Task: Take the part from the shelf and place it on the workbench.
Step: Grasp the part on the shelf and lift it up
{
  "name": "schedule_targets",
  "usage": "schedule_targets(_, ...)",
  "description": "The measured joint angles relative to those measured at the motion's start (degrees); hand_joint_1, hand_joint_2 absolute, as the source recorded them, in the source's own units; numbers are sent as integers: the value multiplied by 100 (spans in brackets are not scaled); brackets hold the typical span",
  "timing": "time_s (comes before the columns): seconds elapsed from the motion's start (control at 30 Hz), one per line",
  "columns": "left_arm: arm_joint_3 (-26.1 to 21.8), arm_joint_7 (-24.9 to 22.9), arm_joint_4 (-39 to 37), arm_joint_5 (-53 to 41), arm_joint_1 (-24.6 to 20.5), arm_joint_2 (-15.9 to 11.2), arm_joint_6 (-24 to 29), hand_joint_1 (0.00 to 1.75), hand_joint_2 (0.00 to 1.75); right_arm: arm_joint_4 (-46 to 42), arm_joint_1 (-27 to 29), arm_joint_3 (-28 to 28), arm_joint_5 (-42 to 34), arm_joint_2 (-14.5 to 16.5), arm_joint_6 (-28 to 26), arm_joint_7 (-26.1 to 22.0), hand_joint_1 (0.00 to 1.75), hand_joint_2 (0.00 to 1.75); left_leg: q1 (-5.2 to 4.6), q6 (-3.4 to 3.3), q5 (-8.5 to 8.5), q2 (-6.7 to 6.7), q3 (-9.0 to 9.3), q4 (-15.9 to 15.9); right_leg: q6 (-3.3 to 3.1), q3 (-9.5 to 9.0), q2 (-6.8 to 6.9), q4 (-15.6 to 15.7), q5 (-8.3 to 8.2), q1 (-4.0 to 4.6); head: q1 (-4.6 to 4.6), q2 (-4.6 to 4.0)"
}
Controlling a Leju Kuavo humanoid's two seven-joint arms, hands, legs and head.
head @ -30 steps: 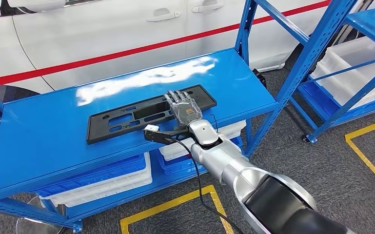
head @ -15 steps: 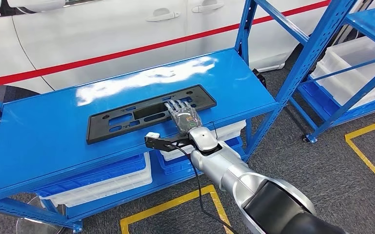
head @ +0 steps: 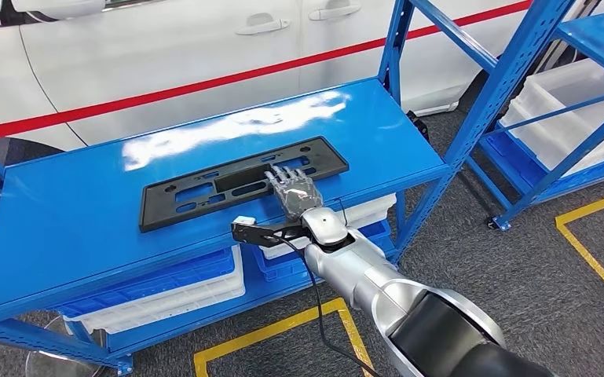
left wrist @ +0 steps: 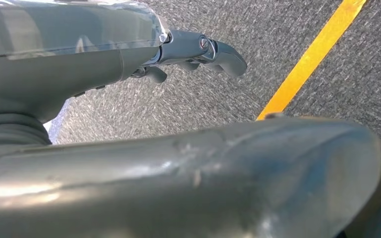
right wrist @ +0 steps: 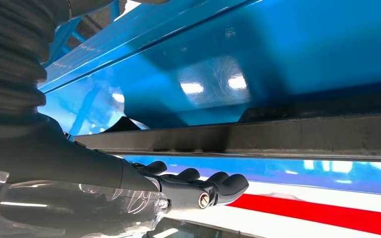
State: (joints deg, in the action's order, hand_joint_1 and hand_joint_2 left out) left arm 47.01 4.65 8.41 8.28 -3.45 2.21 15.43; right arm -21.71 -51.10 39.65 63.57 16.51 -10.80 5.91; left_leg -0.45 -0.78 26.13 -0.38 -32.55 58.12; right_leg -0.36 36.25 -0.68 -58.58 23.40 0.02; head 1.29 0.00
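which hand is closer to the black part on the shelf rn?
Right. The right hand reaches over the black part's near edge on the blue shelf. The left hand hangs over grey floor by a yellow line, away from it.

My head camera sits high and looks forward and down onto the blue shelf top (head: 71,212), taking it in from a middling distance, with my right arm rising from the bottom right of the frame. The camera at my right wrist sits close behind my right hand (right wrist: 198,186), which enters from the left edge; it looks low along the shelf surface at very close range, its picture turned. These two views share the shelf top and the black part (head: 239,182). My left wrist camera faces down at grey carpet (left wrist: 327,89), close behind my left hand (left wrist: 198,52).
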Motion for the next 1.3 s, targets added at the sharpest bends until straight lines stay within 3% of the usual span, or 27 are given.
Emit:
schedule_targets(0.7, 49, 20, 0, -6, 0, 0, 37, 0, 0, -34, -411, -4, -14, 5, -56, -56, 0, 175, 0, 0, 0, 0, 0, 0, 0, 0, 0, 0, 0, 0, 0, 0)
schedule_targets(1.3, 85, -78, 0, 161, 1, -2, -106, 0, 0, -43, -229, -4, -13, -16, -73, -62, 0, 175, 0, 0, 0, 0, 0, 1, 0, 1, 0, 0, 0, 0, 0, 0)
